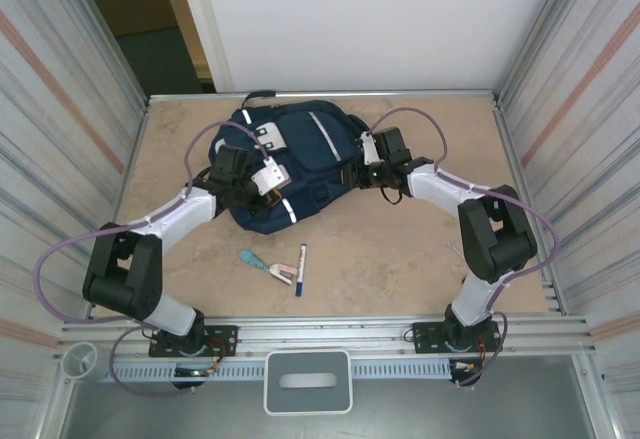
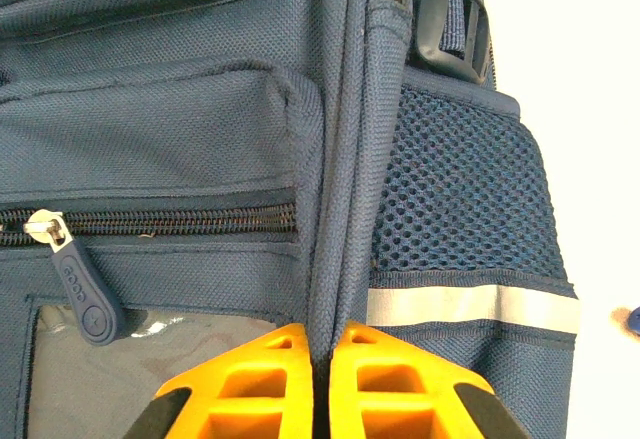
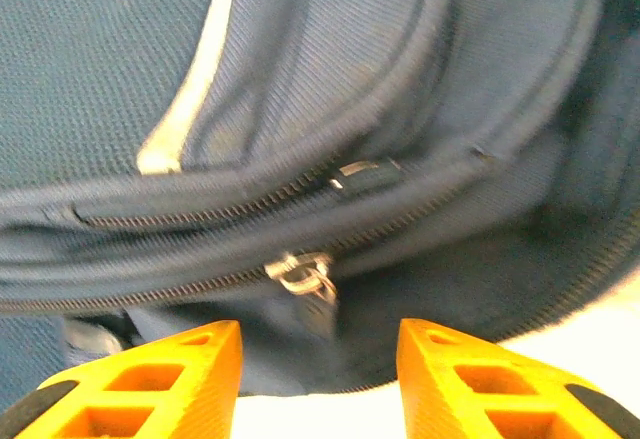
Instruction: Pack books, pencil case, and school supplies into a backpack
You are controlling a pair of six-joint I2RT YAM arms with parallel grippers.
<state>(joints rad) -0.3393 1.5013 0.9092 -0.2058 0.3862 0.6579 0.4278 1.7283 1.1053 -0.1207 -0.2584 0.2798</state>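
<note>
We judge the step to be unzipping. The backpack [image 1: 305,159] lies far-middle on the table [image 1: 400,259], our left pincer [image 2: 318,344] clamped on its seam [image 2: 335,209] and our right pincer [image 3: 320,344] apart, just short of a zip pull [image 3: 305,277]. Next, close on that pull. The marker [image 1: 301,268] and stapler [image 1: 268,264] wait near, with bare room to their right.
</note>
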